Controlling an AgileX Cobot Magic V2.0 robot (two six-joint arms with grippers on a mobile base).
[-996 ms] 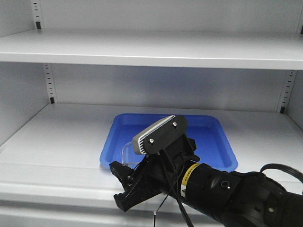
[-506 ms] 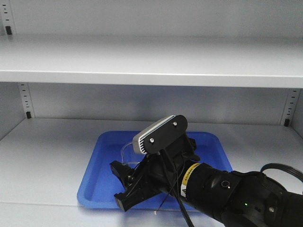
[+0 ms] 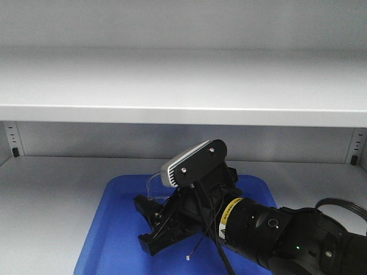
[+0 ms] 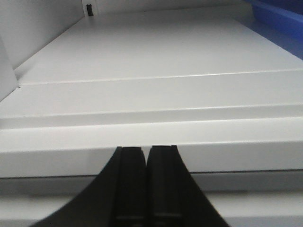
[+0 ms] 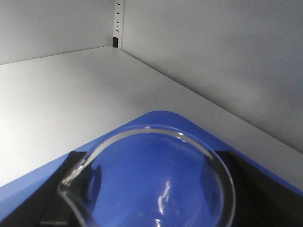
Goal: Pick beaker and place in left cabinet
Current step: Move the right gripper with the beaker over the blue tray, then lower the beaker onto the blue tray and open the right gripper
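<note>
1. As seen from the front, we have the right gripper [image 3: 147, 224] reaching into the left cabinet [image 3: 86, 140], above the near half of the blue tray [image 3: 109, 229].
2. We read its jaws as clamped on the beaker [image 5: 156, 189]. In the right wrist view, black fingers [image 5: 52, 198] sit against the glass on both sides.
3. The beaker is upright with its mouth open to the wrist camera, and blue tray floor shows through the glass. So the beaker is over the tray, inside its rim.
4. We cannot tell whether the beaker base touches the tray floor or hangs just above it.
5. The pour spout [image 5: 67, 185] shows at the rim, next to one finger.
6. From the front, only the beaker's clear left side shows, just behind the wrist camera housing [image 3: 192, 163].
7. The tray sits on the lower shelf [image 3: 46, 195]. The upper shelf [image 3: 183, 86] runs across above the tray.
8. The left gripper [image 4: 147, 156] has its fingers pressed together with nothing between them.
9. It sits at the front lip of the shelf, well apart from the tray. Only an edge of the tray shows, far off in the left wrist view.
</note>
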